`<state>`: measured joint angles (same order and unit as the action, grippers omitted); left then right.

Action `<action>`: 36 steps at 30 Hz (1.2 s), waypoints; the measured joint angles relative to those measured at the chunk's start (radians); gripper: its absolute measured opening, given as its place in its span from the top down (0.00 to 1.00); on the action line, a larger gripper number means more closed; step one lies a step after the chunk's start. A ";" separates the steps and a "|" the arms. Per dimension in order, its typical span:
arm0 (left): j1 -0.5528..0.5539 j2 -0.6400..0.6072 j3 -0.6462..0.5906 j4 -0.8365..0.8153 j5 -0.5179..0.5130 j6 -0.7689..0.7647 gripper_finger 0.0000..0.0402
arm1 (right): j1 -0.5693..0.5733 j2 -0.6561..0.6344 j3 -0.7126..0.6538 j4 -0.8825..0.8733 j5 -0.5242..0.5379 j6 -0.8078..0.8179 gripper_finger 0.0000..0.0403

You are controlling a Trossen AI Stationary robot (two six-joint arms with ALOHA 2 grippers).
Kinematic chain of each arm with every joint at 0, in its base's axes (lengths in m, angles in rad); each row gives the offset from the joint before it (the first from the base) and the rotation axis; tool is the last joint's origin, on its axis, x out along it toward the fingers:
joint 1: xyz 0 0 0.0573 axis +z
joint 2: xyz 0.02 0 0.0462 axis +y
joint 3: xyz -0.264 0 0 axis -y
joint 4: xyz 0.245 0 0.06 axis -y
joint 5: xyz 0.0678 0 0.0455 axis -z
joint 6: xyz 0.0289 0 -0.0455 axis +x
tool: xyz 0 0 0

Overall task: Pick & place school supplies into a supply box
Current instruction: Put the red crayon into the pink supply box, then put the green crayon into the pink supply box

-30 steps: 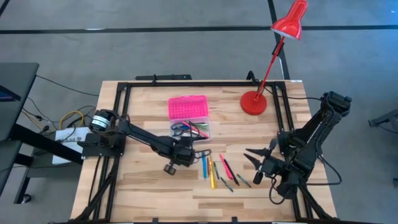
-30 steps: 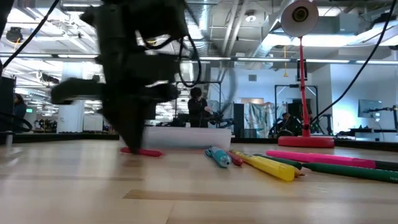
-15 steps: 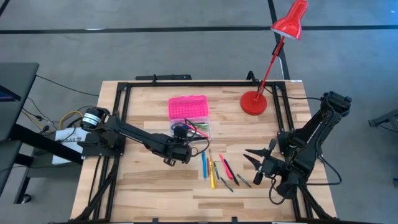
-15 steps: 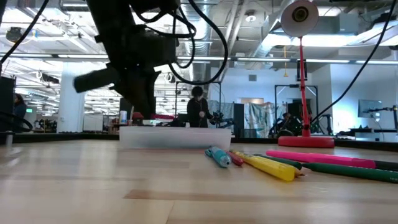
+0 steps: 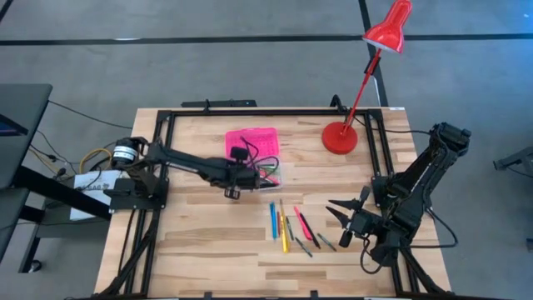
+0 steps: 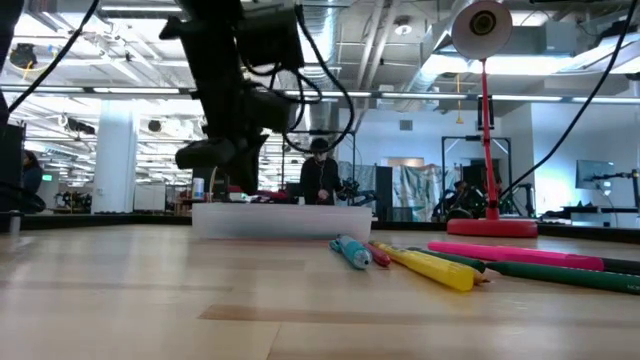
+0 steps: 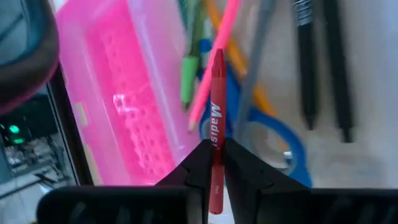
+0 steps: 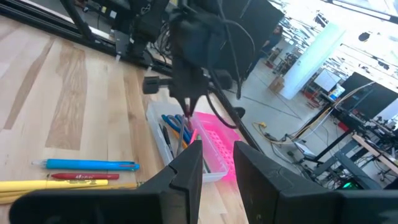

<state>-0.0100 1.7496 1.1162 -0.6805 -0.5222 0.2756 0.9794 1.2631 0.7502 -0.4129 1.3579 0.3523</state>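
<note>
My left gripper (image 5: 239, 173) is shut on a red pencil (image 7: 216, 106) and hovers over the supply box's clear base (image 5: 260, 174). The pink lid (image 5: 251, 142) lies open on the far side of the base. Inside the base I see blue-handled scissors (image 7: 273, 134), a pink pen, a green one and dark pens. Several supplies (image 5: 287, 225) lie loose on the table near the box: blue, yellow, red, pink and dark ones. My right gripper (image 5: 340, 214) waits open near the table's right side, touching nothing. My left gripper pinches the red pencil between its two fingers, close to the pencil's rear end (image 7: 214, 177). The fingers come from above, pointing down, and the pencil runs on along them past the fingertips. It is lifted clear, its tip (image 7: 217, 56) above the box's contents.
A red desk lamp stands with its base (image 5: 340, 137) at the table's far right, its head reaching beyond the far edge. A black frame (image 5: 166, 125) borders the table. Bare wood lies toward the near edge and on the left. A person shows in the room behind.
My left gripper has risen from the table with the red pencil and travelled toward the far edge, from beside the loose supplies to above the box's clear base. The pencil, which lay on the wood a second ago, is now lifted clear.
</note>
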 joint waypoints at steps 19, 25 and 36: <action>-0.009 -0.112 -0.004 0.026 0.227 0.027 0.63 | -0.083 0.000 0.000 0.002 -0.211 0.205 0.79; -0.087 -0.282 -0.077 0.121 0.345 0.026 0.65 | -0.178 0.002 -0.001 0.001 -0.422 0.333 0.79; -0.179 -0.646 -0.491 0.509 0.342 0.014 0.68 | -0.195 0.064 -0.001 0.001 -0.540 0.473 0.79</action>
<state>-0.1891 1.1038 0.6256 -0.1719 -0.1803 0.2895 0.7849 1.3268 0.7494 -0.4119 0.8182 0.8258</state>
